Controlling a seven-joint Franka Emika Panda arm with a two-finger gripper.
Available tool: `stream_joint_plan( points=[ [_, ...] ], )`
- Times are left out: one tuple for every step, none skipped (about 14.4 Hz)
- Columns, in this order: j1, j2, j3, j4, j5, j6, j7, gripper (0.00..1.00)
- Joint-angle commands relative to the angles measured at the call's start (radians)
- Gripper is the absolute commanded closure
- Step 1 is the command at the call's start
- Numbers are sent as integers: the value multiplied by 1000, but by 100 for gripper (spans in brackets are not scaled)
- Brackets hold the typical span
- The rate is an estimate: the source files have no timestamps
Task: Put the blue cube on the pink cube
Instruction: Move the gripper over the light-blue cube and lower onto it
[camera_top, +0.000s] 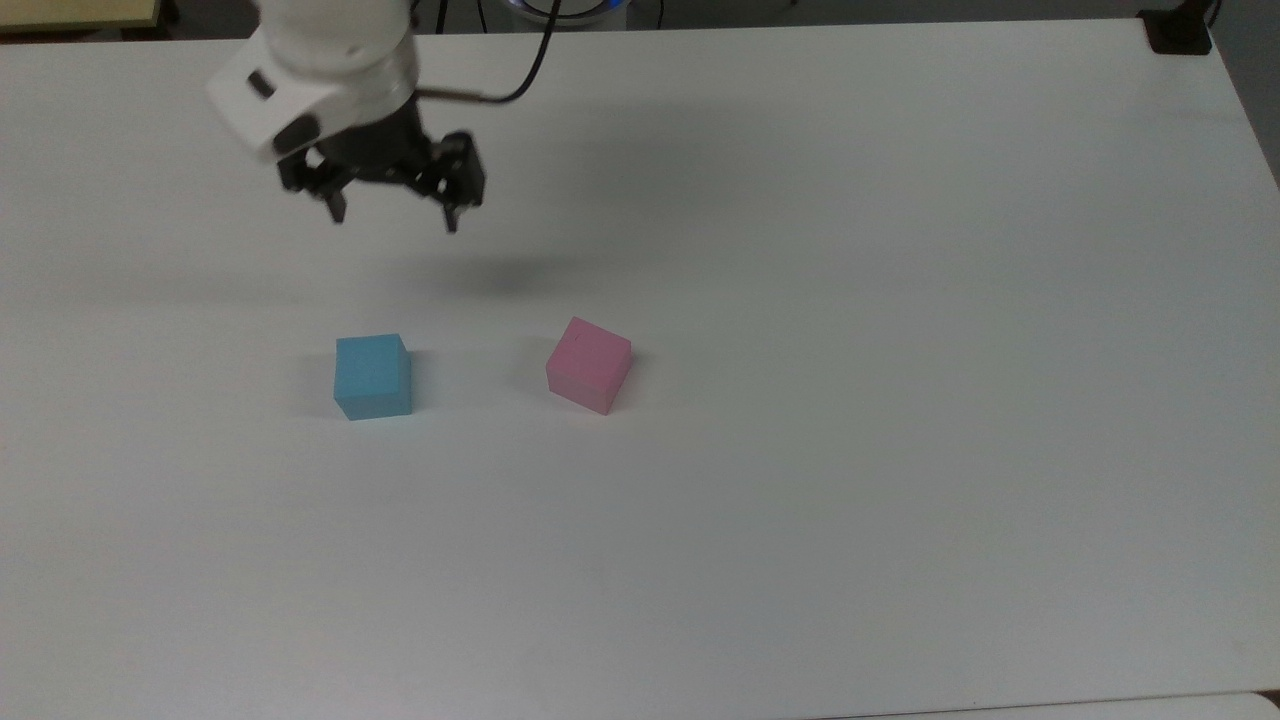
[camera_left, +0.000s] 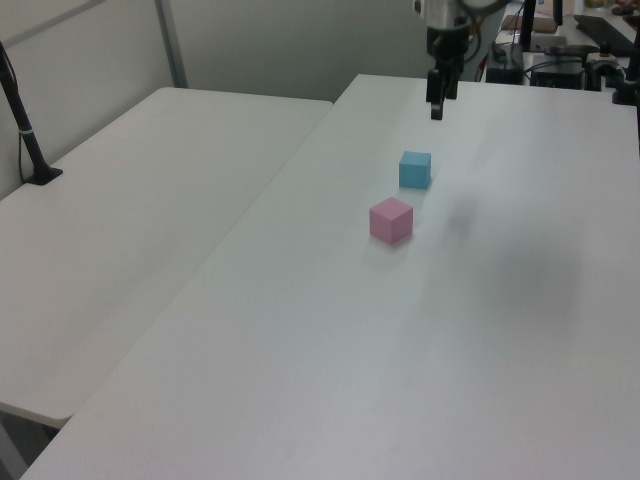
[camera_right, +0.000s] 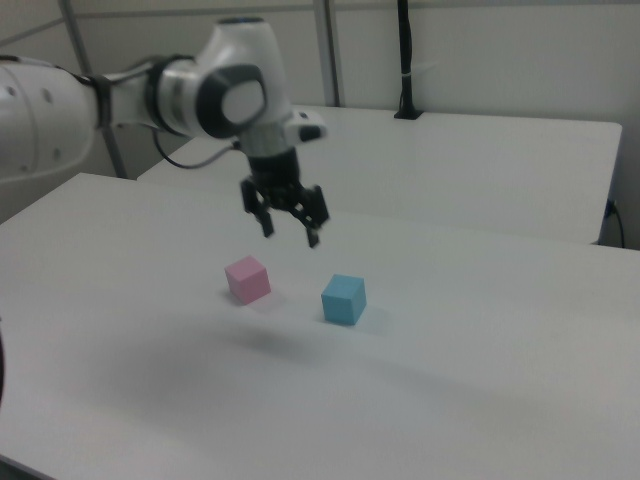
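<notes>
Here, nearest the top view's lower edge, the white table (camera_top: 800, 560) lies bare and wide. On it sit the two cubes, both flat on the surface and apart from each other, with an open strip of table between them. The blue cube (camera_top: 373, 376) is toward the top view's left, and the pink cube (camera_top: 588, 364) is toward the top view's right, turned a little so one corner points to the far side. In the right view the order is the other way: the pink cube (camera_right: 247, 279) is at the right view's left and the blue cube (camera_right: 344, 298) at the right view's right. In the left view the pink cube (camera_left: 391, 220) is the nearer one and the blue cube (camera_left: 415, 169) lies just behind it.

Further back, the gripper (camera_top: 395, 218) hangs in the air above the table, beyond the blue cube and touching nothing. Its two black fingers are spread apart and point down, with nothing between them. In the right view the gripper (camera_right: 290, 233) is above and between the two cubes. Its soft shadow (camera_top: 500, 275) falls on the table behind the cubes. The white arm (camera_right: 150, 95) reaches in from the right view's left.
</notes>
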Motion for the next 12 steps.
stream_joint_plan(
  points=[
    [-56,114,-4,12,0,106,-71,0],
    [-58,137,-4,12,0,132,-88,0],
    [-58,156,-5,12,-2,158,-92,0],
    [-58,169,-4,12,-11,178,-90,0],
    [-58,195,-5,12,-22,203,-89,0],
    [-58,214,-4,12,-23,224,-84,0],
    [-58,229,-4,12,-23,247,-84,0],
    [-56,248,-4,12,-22,293,-79,0],
    [-53,255,-4,12,-23,312,-66,0],
    [-47,271,-2,11,-26,332,-44,0],
    [-47,278,-2,12,-40,347,-27,10],
    [-47,278,-2,11,-46,353,-26,36]
  ],
)
